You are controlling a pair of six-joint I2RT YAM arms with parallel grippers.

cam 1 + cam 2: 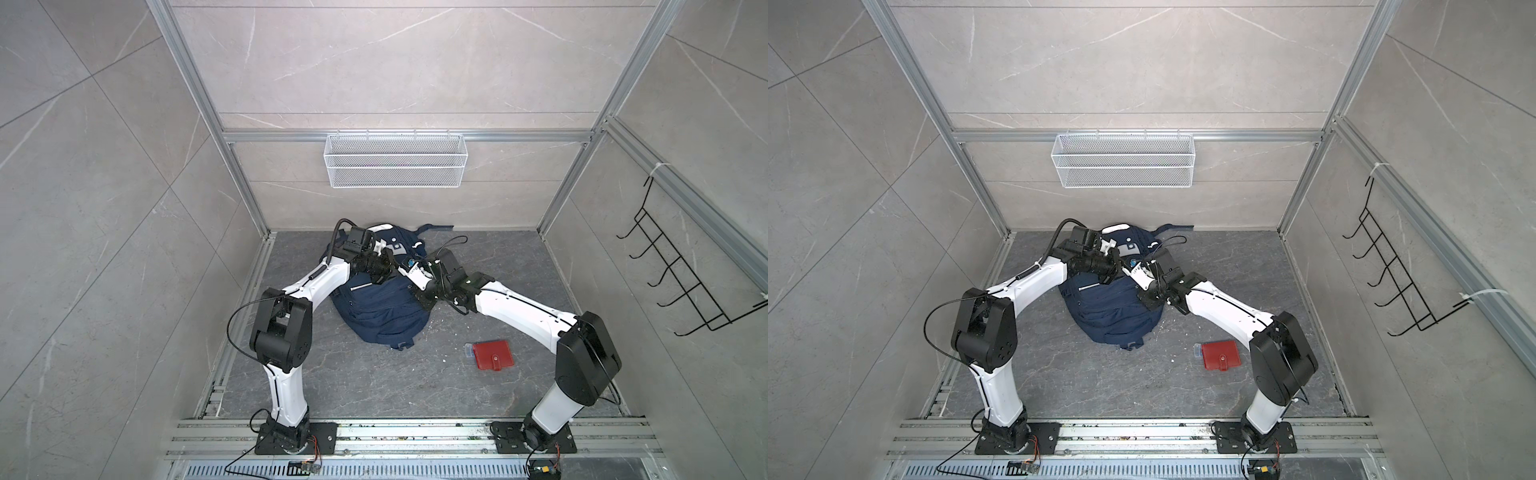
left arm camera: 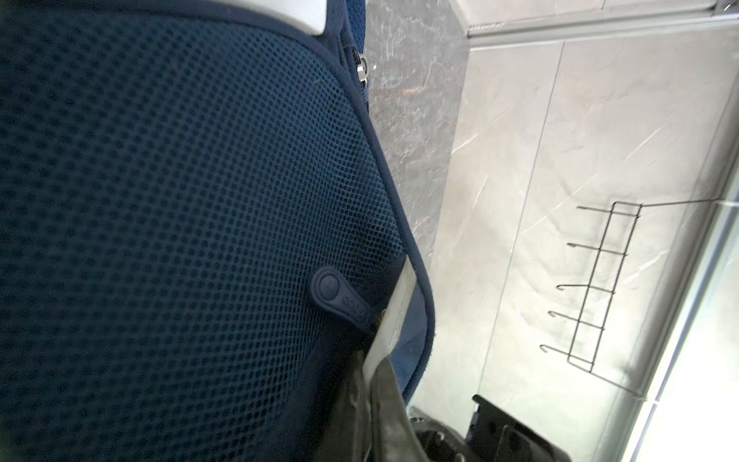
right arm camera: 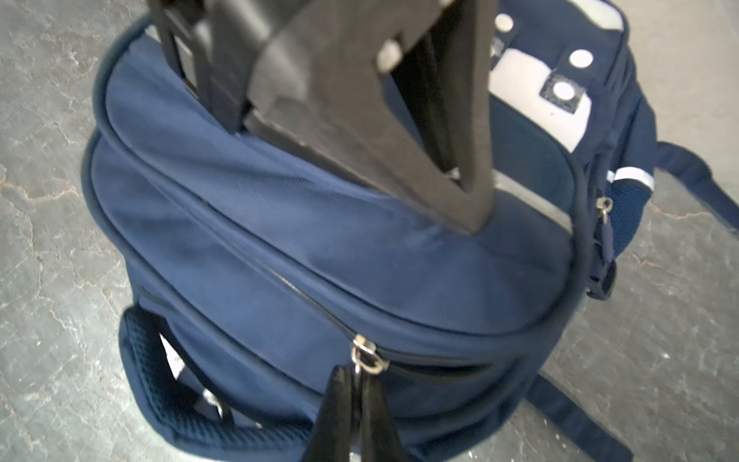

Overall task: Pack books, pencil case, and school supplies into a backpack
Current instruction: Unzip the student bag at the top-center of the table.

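- Lying on the dark stone floor [image 1: 365, 386], the backpack [image 1: 384, 318] sits a little toward 12 o'clock of the floor's middle in both top views. Its front pockets face up and its white-patched end points to 12 o'clock.
- The left gripper [image 3: 472, 222] reaches in from the 9 o'clock side. Its jaws are closed, pinching the backpack's fabric near the white patches.
- In the left wrist view, one finger [image 2: 394, 316] lies against the bound edge of the mesh panel [image 2: 180, 200], right beside a rubber tab [image 2: 340, 298].
- The right gripper [image 3: 357, 378] comes in from the 3 o'clock side. Its jaws are clamped together on the metal zipper pull [image 3: 364, 358] at the backpack's rim.
- On one side of the pull the zipper is closed. On the other side a dark slit of open zip runs away from it.
- The red case [image 1: 494, 355] lies flat at about 4 o'clock from the backpack, well apart from it and from both grippers, with its snap strap on top.
- The clear bluish piece [image 1: 469, 350] lies just beside the red case's 9 o'clock edge.
- A white wire basket [image 1: 395, 160] hangs on the far wall at 12 o'clock.
- A black hook rack [image 1: 681, 274] hangs on the side wall at 3 o'clock.
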